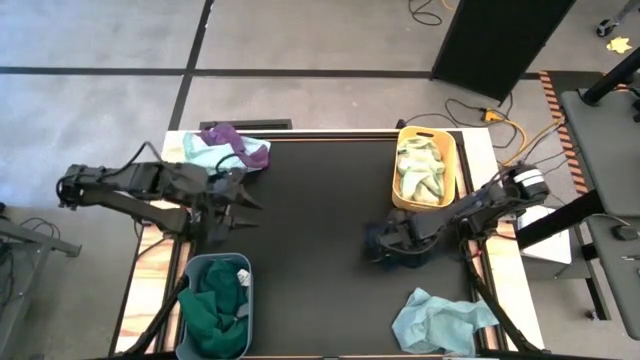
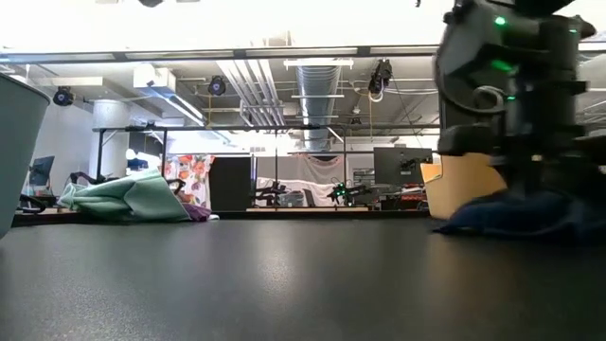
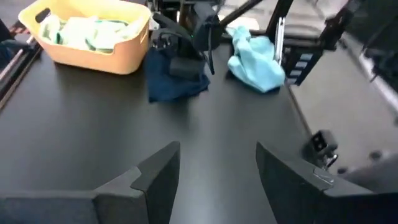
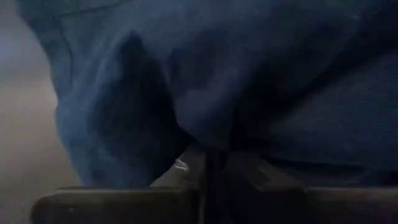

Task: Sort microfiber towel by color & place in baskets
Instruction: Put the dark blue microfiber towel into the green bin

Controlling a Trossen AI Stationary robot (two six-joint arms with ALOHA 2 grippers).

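Bright overhead room light; right wrist view dark, blurred.

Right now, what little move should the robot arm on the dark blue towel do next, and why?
Probably lift straight up a little. The right gripper looks shut on the dark blue towel, which lies on the table beside the yellow basket. Raising it frees the cloth for carrying to a basket.
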